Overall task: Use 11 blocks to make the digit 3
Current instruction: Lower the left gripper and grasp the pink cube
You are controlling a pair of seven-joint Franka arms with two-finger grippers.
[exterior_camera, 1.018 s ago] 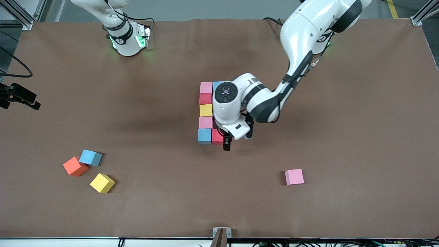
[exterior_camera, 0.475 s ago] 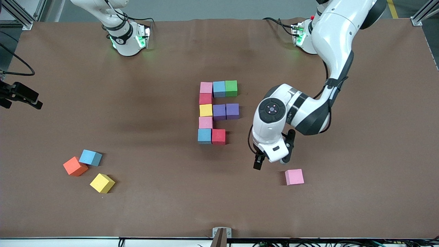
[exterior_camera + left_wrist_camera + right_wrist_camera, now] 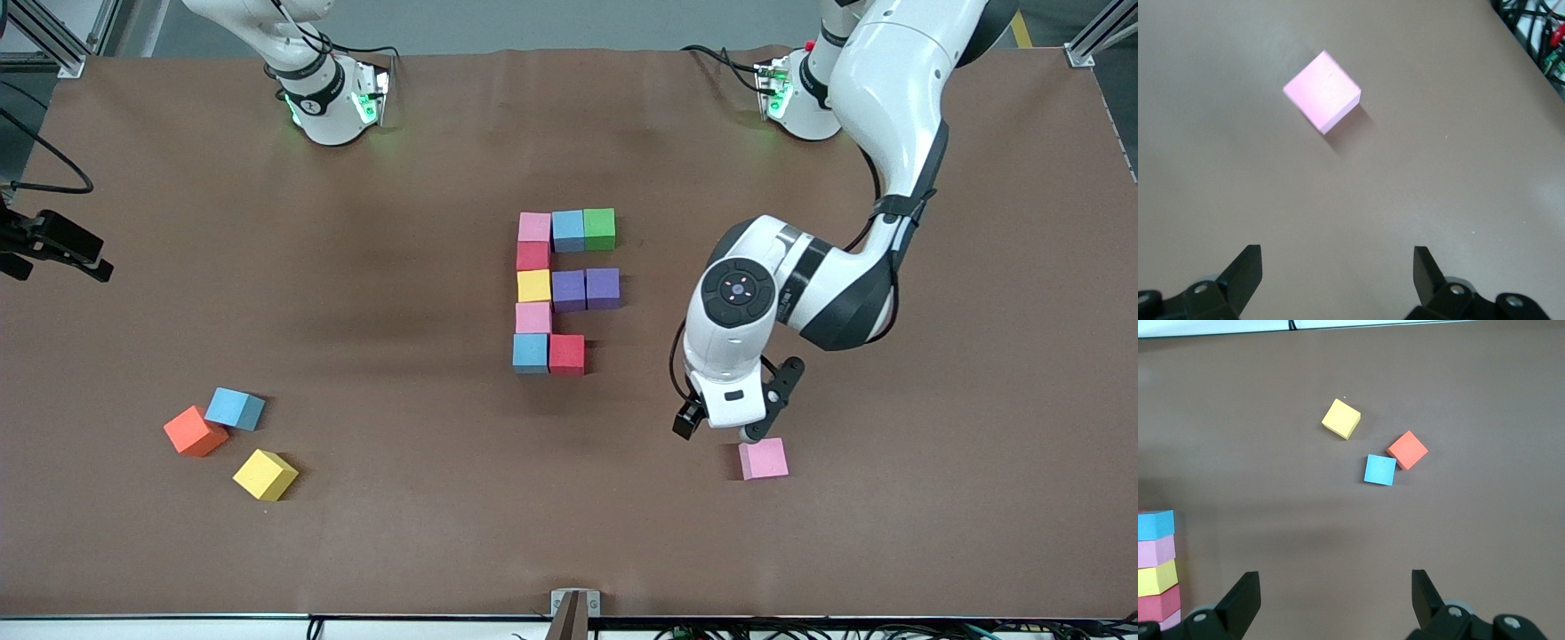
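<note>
Left gripper [image 3: 722, 431] spread wide, empty, hanging just beside the loose pink cube [image 3: 763, 459], touching nothing. Cube slightly nearer the front camera than the point under the fingers, toward the left arm's end of the table, turned cornerwise to the open jaws. Well apart from the digit 3 [image 3: 564, 290]: 10 cubes placed, nearest row short by 1 beside the red cube [image 3: 566, 354]. Right gripper [image 3: 1335, 599] also parted and empty, waiting high over bare table, far less handy for this pick
</note>
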